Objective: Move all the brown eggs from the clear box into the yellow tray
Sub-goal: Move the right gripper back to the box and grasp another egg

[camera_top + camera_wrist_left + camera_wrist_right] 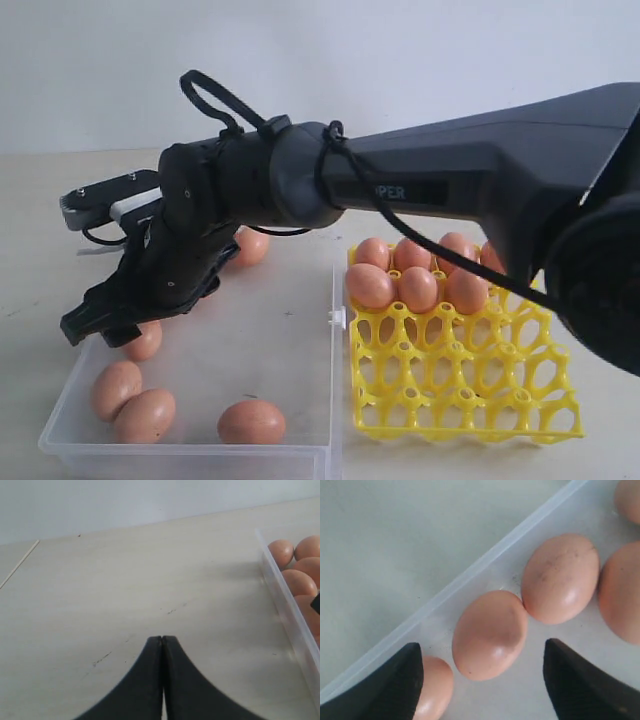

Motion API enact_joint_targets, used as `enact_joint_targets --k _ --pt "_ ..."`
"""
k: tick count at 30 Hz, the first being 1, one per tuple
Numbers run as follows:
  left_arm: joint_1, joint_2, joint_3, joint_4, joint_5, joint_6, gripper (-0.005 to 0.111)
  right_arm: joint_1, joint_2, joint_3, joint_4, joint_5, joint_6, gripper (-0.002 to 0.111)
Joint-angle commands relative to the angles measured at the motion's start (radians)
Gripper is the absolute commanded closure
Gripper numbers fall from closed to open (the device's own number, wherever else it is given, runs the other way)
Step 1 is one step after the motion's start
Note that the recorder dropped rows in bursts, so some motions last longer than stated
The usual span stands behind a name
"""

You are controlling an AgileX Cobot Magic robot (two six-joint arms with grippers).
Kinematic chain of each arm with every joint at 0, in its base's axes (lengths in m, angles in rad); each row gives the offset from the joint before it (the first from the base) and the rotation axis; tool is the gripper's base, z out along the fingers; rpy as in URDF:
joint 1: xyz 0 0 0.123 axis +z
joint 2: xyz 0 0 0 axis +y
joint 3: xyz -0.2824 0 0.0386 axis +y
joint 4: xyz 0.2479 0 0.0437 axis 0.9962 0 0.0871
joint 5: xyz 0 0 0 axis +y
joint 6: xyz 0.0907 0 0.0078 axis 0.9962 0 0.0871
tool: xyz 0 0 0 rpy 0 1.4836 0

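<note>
Nearest, bulky matte-black right arm [470, 175], stretched leftward across the scene. Beneath it, box [190, 455] of thin clear plastic with low sloping walls, holding several loose eggs [251, 422]: smooth, oval, orange-brown, faintly speckled. Right gripper [100, 328] low over the box's left side, jaws spread wide either side of one egg [490, 635] beside the wall, seemingly lined up for a pick. Alongside, bright yellow tray [470, 380], openwork lattice of cups, far cups filled, near cups empty. Outside the box, left gripper [161, 640] over bare table [125, 580], jaws pressed together, holding nothing.
</note>
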Motion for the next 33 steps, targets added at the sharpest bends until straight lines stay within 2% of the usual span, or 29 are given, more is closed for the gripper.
enact_joint_targets --k 1,4,11,13,17,20,23,30,33 --pt "-0.006 -0.006 -0.004 -0.002 -0.009 -0.005 0.107 0.001 0.035 -0.017 -0.007 -0.009 0.004 0.043" --pt "-0.006 -0.006 -0.004 -0.002 -0.009 -0.005 0.107 0.001 0.064 -0.017 -0.005 -0.027 0.004 0.044" --pt "-0.006 -0.006 -0.004 -0.002 -0.009 -0.005 0.107 0.001 0.078 -0.017 0.000 -0.087 0.009 0.055" --pt "-0.006 -0.006 -0.004 -0.002 -0.009 -0.005 0.107 0.001 0.078 -0.017 0.000 -0.080 0.009 0.065" --pt "-0.006 -0.006 -0.004 -0.002 -0.009 -0.005 0.107 0.001 0.078 -0.017 0.000 -0.066 0.007 0.109" --pt "-0.006 -0.006 -0.004 -0.002 -0.009 -0.005 0.107 0.001 0.069 -0.009 0.000 -0.075 0.001 0.108" --pt "-0.006 -0.006 -0.004 -0.002 -0.009 -0.005 0.107 0.001 -0.014 0.113 0.004 -0.265 -0.048 0.108" --pt "-0.006 -0.006 -0.004 -0.002 -0.009 -0.005 0.107 -0.007 -0.350 0.672 0.006 -0.967 -0.241 0.108" --pt "-0.006 -0.006 -0.004 -0.002 -0.009 -0.005 0.107 -0.033 -0.486 0.868 0.052 -1.117 -0.340 0.108"
